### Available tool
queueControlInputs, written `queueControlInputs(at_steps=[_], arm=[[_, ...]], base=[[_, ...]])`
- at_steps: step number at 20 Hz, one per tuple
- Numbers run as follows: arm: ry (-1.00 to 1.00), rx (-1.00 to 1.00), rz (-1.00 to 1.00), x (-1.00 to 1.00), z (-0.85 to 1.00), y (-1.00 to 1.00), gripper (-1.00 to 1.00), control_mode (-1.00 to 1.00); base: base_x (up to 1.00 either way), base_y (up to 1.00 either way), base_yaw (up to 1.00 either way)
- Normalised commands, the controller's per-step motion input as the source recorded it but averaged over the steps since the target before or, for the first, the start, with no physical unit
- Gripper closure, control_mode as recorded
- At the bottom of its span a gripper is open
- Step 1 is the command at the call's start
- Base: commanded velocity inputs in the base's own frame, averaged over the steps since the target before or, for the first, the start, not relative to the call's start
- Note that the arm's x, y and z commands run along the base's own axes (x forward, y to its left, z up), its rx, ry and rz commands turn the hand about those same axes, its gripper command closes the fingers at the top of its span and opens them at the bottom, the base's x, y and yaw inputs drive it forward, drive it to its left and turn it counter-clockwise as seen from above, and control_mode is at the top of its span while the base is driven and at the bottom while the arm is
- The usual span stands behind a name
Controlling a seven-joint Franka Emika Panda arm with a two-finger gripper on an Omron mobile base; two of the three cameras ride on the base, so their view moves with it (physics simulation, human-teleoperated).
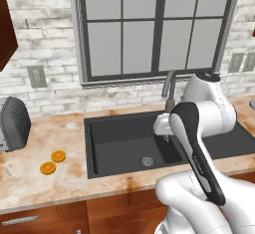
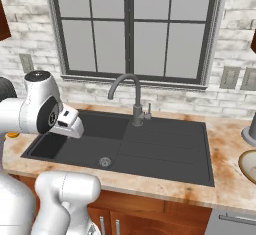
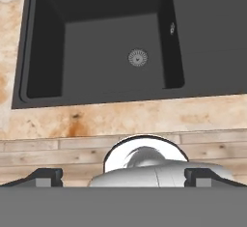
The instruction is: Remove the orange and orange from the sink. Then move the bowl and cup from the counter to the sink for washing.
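Two oranges are seen lying on the counter, well to the left of the sink, one just beside the other. The basin is shown bare down to its round drain, so the first half of the task is judged done.

The gripper is held above the front edge of the basin, its camera pointed down over the counter's lip and the wood plank floor. Its two finger tips are seen set wide apart at the bottom of the hand view, and nothing is held between them.

What is left is the bowl and the cup. A curved cream-and-tan rim, taken to be the bowl, is cut off by the right edge of the right base view, on the counter beyond the ribbed drainboard. It therefore lies to the robot's right, with the whole width of the sink between it and the hand. A long sideways reach across the drainboard, or a drive of the base to the right, is judged to be called for. The bowl's round shape offers no long axis; a pinch on its rim is likely needed.
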Motion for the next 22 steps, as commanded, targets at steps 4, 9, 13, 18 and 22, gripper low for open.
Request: queueControlInputs(at_steps=[4,9,13,18,22], arm=[[0.00,-0.04,0.02,-0.14,0.10,-0.55,-1.00,-1.00],[0.00,-0.07,0.03,-0.13,0.09,-0.57,-1.00,-1.00],[0.00,-0.09,0.04,-0.10,0.06,-0.55,-1.00,-1.00],[0.00,-0.11,0.01,-0.04,0.04,-0.53,-1.00,-1.00],[0.00,-0.10,0.00,-0.01,0.01,-0.53,-1.00,-1.00]], base=[[0.00,0.00,0.00],[0.00,0.00,0.00],[0.00,0.00,0.00],[0.00,0.00,0.00],[0.00,0.00,0.00]])
